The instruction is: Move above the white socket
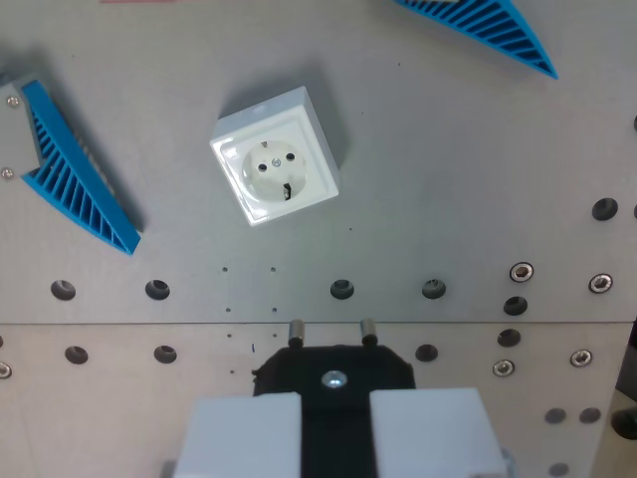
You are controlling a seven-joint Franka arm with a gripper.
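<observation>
Lying at the left edge of the frame is a blue ribbed plastic wedge (75, 174) on the grey perforated metal plate (448, 179). The square white plastic socket (276, 156) sits upper centre, rotated. At bottom centre, the gripper (335, 423) pinches a black two-pin plug (333, 366) between its pale fingers (239, 435). Another blue ribbed wedge (488, 30) occupies the upper right.

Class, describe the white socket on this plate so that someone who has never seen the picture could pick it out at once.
Start from the grey metal plate that fills the wrist view. Between the two blue ribbed wedges, one at the left edge and one at the top right, sits the white socket, turned askew. It is the only white square block there, with a round recess and two pin holes in its face.
</observation>
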